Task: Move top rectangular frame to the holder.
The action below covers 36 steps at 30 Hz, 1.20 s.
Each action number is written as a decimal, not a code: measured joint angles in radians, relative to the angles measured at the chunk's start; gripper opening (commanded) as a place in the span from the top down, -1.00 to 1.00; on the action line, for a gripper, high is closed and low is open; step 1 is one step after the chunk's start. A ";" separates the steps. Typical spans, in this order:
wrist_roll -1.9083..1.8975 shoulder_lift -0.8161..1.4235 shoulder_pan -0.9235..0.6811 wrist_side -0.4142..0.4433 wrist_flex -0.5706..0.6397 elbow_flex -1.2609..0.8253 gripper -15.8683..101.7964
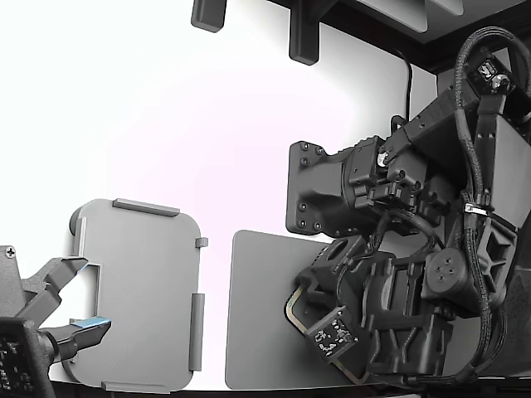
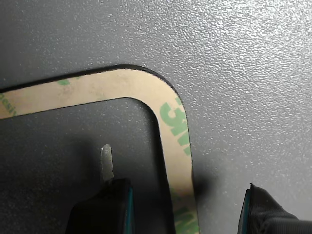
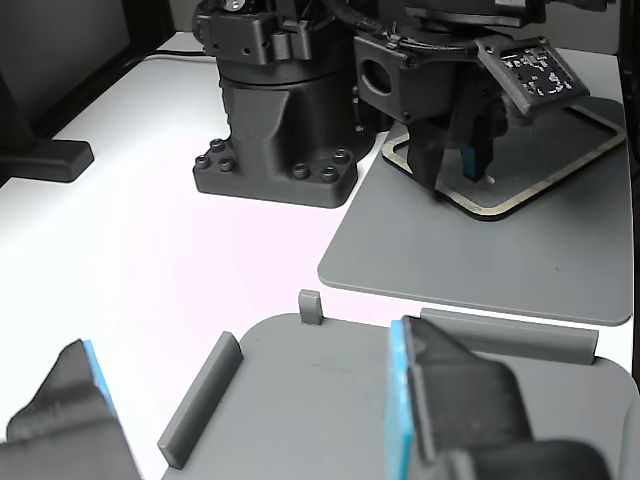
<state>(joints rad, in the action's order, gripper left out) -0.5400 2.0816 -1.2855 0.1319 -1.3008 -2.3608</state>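
Observation:
The top rectangular frame (image 2: 170,117) is a thin beige rim with green print and an open centre, lying flat on a dark grey mat (image 2: 243,58). In the wrist view one rounded corner of it shows. My gripper (image 2: 186,195) is open and low over the mat, its fingers (image 2: 105,209) standing on either side of the rim, one inside the frame and one outside. A thin metal blade (image 2: 106,163) sticks out from the inner finger. From the other view, the gripper (image 3: 455,170) sits at the frame's (image 3: 560,170) near corner. The holder (image 1: 137,290) is a light grey tray with raised tabs at the exterior view's left.
A second arm's open gripper (image 1: 75,311) with blue pads hovers over the holder's (image 3: 300,400) near edge. The arm's black base (image 3: 275,120) stands beside the mat (image 3: 480,260). Dark brackets (image 1: 303,37) hang at the table's far side.

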 measured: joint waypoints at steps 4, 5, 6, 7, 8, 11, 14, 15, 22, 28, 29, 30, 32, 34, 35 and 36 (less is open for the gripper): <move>0.006 -0.048 0.000 -0.008 0.006 0.026 -0.78; 0.006 -0.058 0.000 -0.008 0.008 0.031 -0.76; 0.006 -0.066 0.000 -0.009 0.009 0.032 -0.74; 0.006 -0.072 0.000 -0.009 0.009 0.034 -0.72; 0.008 -0.078 0.000 -0.009 0.011 0.034 -0.69; 0.006 -0.092 0.000 -0.008 0.018 0.034 -0.66; 0.005 -0.092 0.000 -0.005 0.017 0.034 -0.62; 0.006 -0.092 0.000 -0.005 0.005 0.035 -0.61; -0.005 -0.074 0.000 0.008 0.005 0.020 -0.50; -0.005 -0.071 0.000 0.012 0.005 0.020 -0.45; -0.005 -0.071 0.000 0.012 0.006 0.020 -0.46; -0.005 -0.071 0.000 0.012 0.006 0.020 -0.48; 0.002 -0.074 0.002 0.012 0.006 0.020 -0.49; 0.005 -0.077 0.005 0.011 0.005 0.020 -0.48; 0.006 -0.077 0.009 0.008 0.003 0.020 -0.47; 0.006 -0.078 0.012 0.005 0.005 0.020 -0.47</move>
<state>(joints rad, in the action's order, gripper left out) -0.5338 2.0034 -1.2732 0.1365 -1.2962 -2.3409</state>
